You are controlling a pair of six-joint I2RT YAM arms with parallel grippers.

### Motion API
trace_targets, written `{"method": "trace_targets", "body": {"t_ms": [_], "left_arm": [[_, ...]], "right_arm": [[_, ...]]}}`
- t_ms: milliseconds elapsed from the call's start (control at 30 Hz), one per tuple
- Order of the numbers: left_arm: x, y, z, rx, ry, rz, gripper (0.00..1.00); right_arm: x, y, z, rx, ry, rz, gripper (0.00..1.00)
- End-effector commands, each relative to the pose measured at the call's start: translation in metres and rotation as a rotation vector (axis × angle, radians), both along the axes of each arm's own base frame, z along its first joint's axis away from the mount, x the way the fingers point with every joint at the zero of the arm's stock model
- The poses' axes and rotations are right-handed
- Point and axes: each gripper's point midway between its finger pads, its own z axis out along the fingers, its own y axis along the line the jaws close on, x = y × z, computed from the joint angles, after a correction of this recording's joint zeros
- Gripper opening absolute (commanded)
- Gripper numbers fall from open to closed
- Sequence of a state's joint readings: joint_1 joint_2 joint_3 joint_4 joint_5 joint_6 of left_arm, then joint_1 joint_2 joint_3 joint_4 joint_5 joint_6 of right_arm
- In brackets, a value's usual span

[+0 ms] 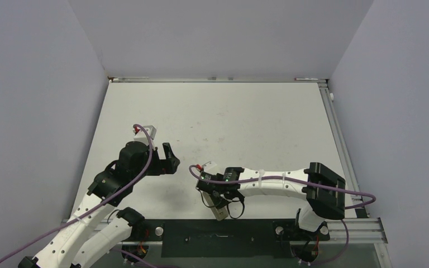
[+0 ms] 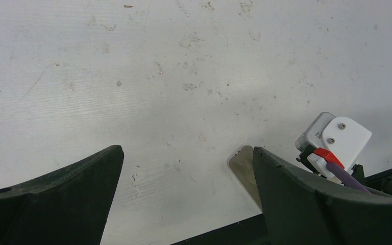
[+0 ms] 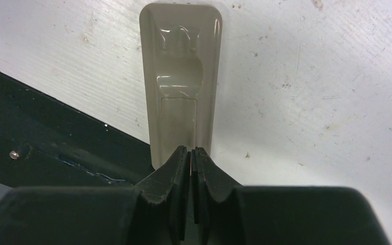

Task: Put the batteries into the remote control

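The remote control (image 3: 181,81) lies back up, greyish-beige with a rectangular panel in its lower half. Its near end overhangs the black strip at the table's front edge. It also shows in the top view (image 1: 220,211), and one corner of it shows in the left wrist view (image 2: 241,161). My right gripper (image 3: 191,150) is shut with nothing between its pads, just over the remote's near end; it also shows in the top view (image 1: 215,196). My left gripper (image 2: 187,150) is open and empty above bare table, left of the remote (image 1: 170,158). No batteries are in view.
The black strip (image 3: 56,138) runs along the table's near edge (image 1: 218,234). The right wrist camera housing (image 2: 337,139) sits close to my left gripper's right finger. Grey walls enclose the white table (image 1: 218,123) on three sides.
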State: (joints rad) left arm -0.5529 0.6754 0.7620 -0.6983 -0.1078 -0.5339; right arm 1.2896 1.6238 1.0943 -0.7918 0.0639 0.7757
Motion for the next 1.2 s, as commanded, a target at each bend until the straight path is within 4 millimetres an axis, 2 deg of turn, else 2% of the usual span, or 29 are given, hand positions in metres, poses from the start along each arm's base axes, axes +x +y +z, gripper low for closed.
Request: {"method": "trace_targets", "body": {"t_ms": [0, 467, 733, 867, 1167], "left_arm": [[0.006, -0.002, 0.010, -0.012, -0.039, -0.006, 0.96], [0.007, -0.001, 0.008, -0.013, -0.035, -0.003, 0.96], [0.008, -0.001, 0.008, -0.014, -0.031, -0.001, 0.96], [0.008, 0.000, 0.007, -0.013, -0.028, 0.001, 0.96], [0.009, -0.001, 0.006, -0.014, -0.025, 0.000, 0.96]], "right_arm": [[0.000, 0.011, 0.011, 0.077, -0.024, -0.007, 0.09], [-0.010, 0.010, -0.004, 0.065, 0.005, 0.009, 0.09], [-0.030, 0.008, -0.030, 0.066, 0.069, 0.015, 0.09], [-0.039, -0.003, -0.046, 0.017, 0.103, 0.016, 0.09], [-0.034, 0.004, -0.038, 0.006, 0.078, 0.034, 0.09]]}}
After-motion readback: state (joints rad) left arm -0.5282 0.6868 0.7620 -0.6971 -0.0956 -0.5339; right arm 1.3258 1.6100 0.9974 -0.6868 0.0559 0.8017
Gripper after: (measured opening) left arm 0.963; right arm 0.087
